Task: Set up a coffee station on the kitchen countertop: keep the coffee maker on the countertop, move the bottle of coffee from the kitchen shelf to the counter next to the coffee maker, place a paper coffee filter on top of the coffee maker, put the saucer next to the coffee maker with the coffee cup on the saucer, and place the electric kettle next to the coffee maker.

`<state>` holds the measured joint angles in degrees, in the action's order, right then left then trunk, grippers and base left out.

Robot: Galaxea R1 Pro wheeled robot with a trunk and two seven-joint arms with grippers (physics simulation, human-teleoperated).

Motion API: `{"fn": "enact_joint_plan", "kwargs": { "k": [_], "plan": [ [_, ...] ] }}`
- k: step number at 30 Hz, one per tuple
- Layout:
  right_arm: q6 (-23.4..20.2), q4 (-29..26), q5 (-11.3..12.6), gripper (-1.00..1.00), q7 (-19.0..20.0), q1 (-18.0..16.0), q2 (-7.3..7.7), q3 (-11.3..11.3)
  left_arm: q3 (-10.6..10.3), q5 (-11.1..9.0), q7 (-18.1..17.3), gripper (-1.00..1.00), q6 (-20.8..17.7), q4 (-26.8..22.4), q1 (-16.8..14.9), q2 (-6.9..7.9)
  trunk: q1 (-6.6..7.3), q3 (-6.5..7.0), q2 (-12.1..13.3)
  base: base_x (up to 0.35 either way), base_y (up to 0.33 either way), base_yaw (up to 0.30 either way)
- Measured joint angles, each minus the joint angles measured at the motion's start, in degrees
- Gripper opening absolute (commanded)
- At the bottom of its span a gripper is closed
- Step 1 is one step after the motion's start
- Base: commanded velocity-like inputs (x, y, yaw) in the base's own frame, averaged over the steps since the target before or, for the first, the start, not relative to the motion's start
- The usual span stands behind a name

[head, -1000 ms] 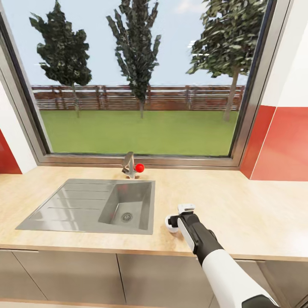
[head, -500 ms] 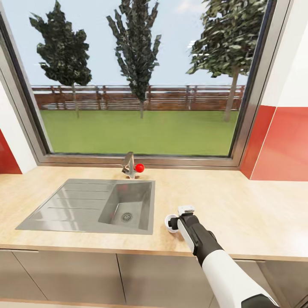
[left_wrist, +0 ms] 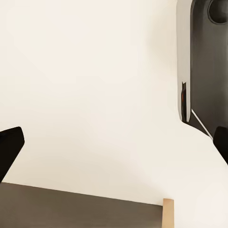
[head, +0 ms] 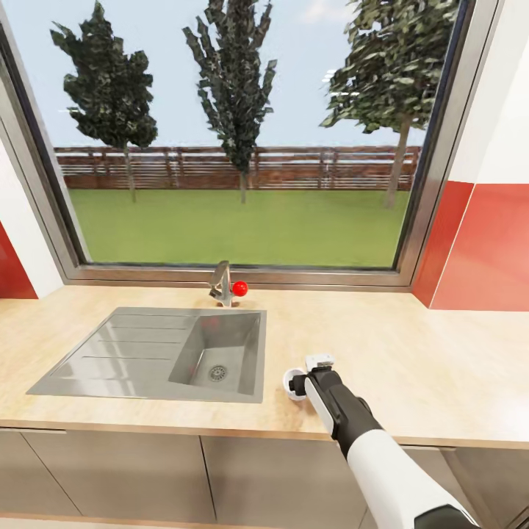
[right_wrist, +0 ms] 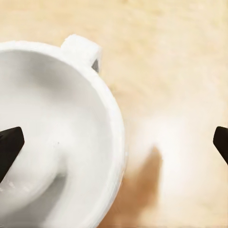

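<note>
A white coffee cup (head: 292, 385) stands on the light wooden countertop (head: 419, 367), just right of the sink's front corner. My right gripper (head: 305, 382) points down at it from above. In the right wrist view the cup (right_wrist: 52, 142) is seen from above with its small handle (right_wrist: 81, 50). My right gripper (right_wrist: 115, 145) is open: one dark fingertip (right_wrist: 9, 147) hangs over the cup's inside and the other over bare counter, with the cup's wall between them. My left gripper (left_wrist: 115, 142) is open with nothing between its fingers, in front of a pale surface.
A steel sink (head: 147, 353) with a drainboard is set into the counter at the left, a faucet (head: 222, 285) with a red knob behind it. A large window runs along the back. A red wall panel (head: 477, 250) bounds the counter at the right.
My right gripper has sunk slightly toward the cup. The cup has stayed in place.
</note>
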<state>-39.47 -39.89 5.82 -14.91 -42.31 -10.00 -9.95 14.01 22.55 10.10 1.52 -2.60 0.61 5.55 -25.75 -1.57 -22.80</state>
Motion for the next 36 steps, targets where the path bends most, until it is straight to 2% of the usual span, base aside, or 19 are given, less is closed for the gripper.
{"fn": "enact_joint_plan", "kwargs": {
  "k": [9,10,18,36],
  "plan": [
    [0.1,2.3,0.1,1.0,0.1,0.0,0.0,0.0,0.0,0.0,0.0,1.0,0.0,0.0,0.0,0.0,0.0,0.0,0.0,0.0,0.0,0.0],
    [0.1,2.4,0.1,-1.0,0.1,0.0,0.0,0.0,0.0,0.0,0.0,1.0,0.0,0.0,0.0,0.0,0.0,0.0,0.0,0.0,0.0,0.0],
    [-0.1,1.8,-0.8,-1.0,0.0,0.0,0.0,0.0,0.0,0.0,0.0,1.0,0.0,0.0,0.0,-0.01,0.01,0.01,0.0,0.0,0.0,0.0],
    [-0.1,1.8,-0.8,-1.0,0.0,0.0,0.0,0.0,0.0,0.0,0.0,1.0,0.0,0.0,0.0,0.0,0.01,0.01,0.0,0.0,0.0,0.0]
  ]
}}
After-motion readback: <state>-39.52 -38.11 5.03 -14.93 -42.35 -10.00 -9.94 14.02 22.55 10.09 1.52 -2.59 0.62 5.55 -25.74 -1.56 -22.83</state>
